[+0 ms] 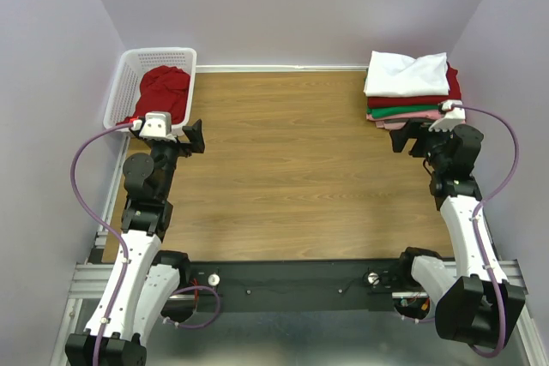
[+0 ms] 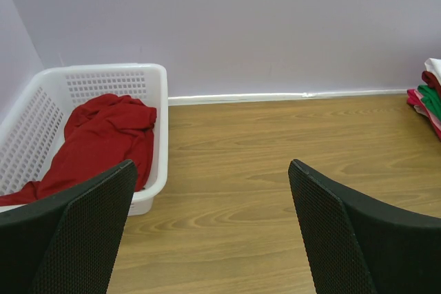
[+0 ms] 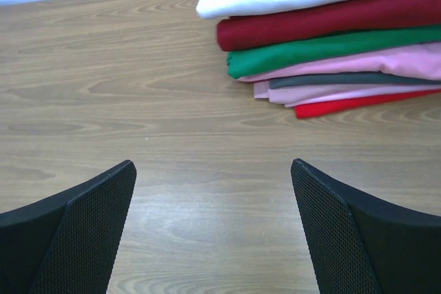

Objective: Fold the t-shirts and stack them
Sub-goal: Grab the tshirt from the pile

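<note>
A crumpled dark red t-shirt (image 1: 163, 87) (image 2: 103, 139) lies in the white mesh basket (image 1: 124, 83) (image 2: 157, 87) at the back left. At the back right stands a stack of folded t-shirts (image 1: 410, 92) (image 3: 331, 39): white on top, then dark red, green, pink and more below. My left gripper (image 1: 192, 137) (image 2: 211, 170) hovers open just right of the basket's near end, holding nothing. In front of the stack, my right gripper (image 1: 410, 139) (image 3: 212, 166) is open too, with only bare wood between its fingers.
Lilac walls close in the wooden table (image 1: 292, 169) at the back and on both sides. The basket stands against the left wall. The edge of the folded stack (image 2: 431, 98) shows at the far right of the left wrist view.
</note>
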Robot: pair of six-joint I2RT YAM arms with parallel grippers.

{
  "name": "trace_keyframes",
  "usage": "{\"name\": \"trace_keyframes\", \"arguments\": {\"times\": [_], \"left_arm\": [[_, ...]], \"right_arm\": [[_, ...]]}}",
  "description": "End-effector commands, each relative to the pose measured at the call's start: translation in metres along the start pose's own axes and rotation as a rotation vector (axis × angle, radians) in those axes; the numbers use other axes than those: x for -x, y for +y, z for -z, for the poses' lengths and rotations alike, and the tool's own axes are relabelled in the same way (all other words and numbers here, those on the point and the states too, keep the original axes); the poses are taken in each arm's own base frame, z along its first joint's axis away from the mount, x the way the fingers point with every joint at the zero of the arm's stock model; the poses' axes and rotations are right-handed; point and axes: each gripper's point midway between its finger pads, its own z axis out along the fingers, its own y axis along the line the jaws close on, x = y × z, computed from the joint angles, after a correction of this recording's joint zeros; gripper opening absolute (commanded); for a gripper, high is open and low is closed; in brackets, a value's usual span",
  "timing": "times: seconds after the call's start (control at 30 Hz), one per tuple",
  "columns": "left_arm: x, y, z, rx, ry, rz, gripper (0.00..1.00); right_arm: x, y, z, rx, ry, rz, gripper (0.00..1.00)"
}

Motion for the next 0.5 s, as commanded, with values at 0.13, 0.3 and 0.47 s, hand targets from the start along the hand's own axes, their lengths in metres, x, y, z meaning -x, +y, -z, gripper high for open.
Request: {"name": "trace_keyframes", "arguments": {"times": [0.13, 0.3, 0.47], "left_arm": [[0.015, 0.002, -0.001, 0.019, -0.028, 0.006, 0.98], [0.014, 0.014, -0.015, 0.072, -0.018, 0.015, 0.98], [0.000, 0.027, -0.037, 0.095, 0.043, 0.066, 0.98]], "right_arm": [[-0.029, 0.033, 0.008, 0.277, 0.063, 0.244, 1.00], [-0.040, 0.035, 0.012, 0.324, 0.096, 0.343, 1.00], [-0.041, 0.036, 0.013, 0.336, 0.095, 0.357, 1.00]]}}
